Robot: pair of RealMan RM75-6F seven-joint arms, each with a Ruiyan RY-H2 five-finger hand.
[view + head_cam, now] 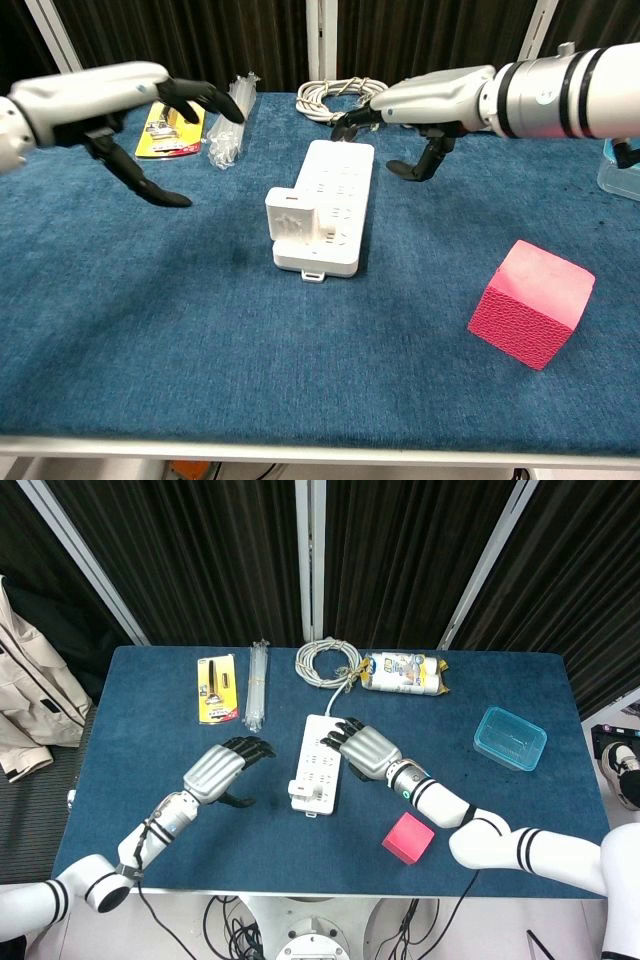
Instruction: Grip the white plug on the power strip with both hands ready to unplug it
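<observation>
In the chest view the blue container [622, 160] at the table's right edge is cut off by the frame, and the left hand [120, 100] is motion-blurred. In the head view the right hand [366, 748] covers part of the power strip [316, 770], and print on the yellow package [216, 688] is too small to read.

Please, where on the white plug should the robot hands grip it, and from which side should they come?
Grip the white plug by its two flat side faces. It stands upright as a small block at the near left corner of the power strip. The left robot hand could probably come from the open left side, the right robot hand from above the strip.
</observation>
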